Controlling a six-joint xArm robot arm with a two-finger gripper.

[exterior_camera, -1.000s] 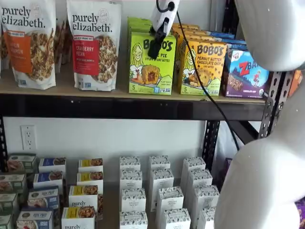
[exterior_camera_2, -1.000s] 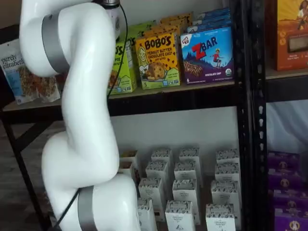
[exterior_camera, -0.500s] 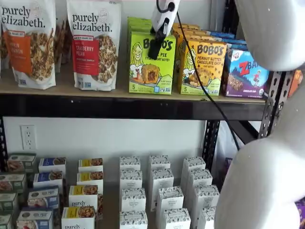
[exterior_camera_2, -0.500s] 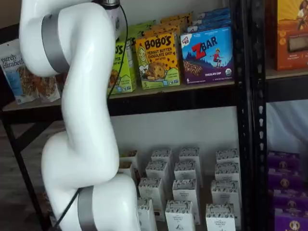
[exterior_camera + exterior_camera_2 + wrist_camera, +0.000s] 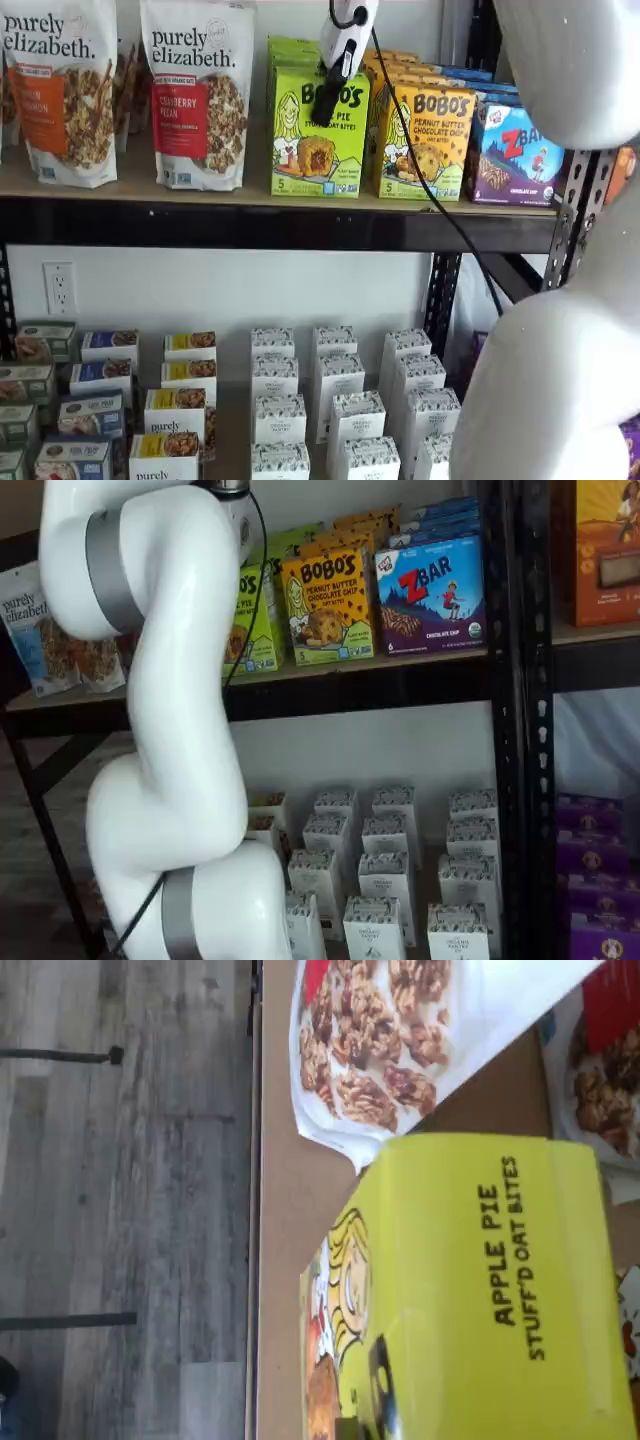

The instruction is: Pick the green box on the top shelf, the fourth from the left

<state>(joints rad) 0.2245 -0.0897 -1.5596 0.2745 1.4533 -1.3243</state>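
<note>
The lime-green upright Bobo's carton (image 5: 318, 132) is reached by the white, black-fingered gripper (image 5: 322, 108) at its twelve o'clock edge; whether it is gripped cannot be told, so lifting probably remains.

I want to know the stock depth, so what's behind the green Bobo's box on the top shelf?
Behind the green box, more lime-green cartons show their tops. How many stand there is hidden by it.

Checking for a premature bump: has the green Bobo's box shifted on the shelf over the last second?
No. The green Bobo's box keeps its spot beside the yellow-orange Bobo's box.
</note>
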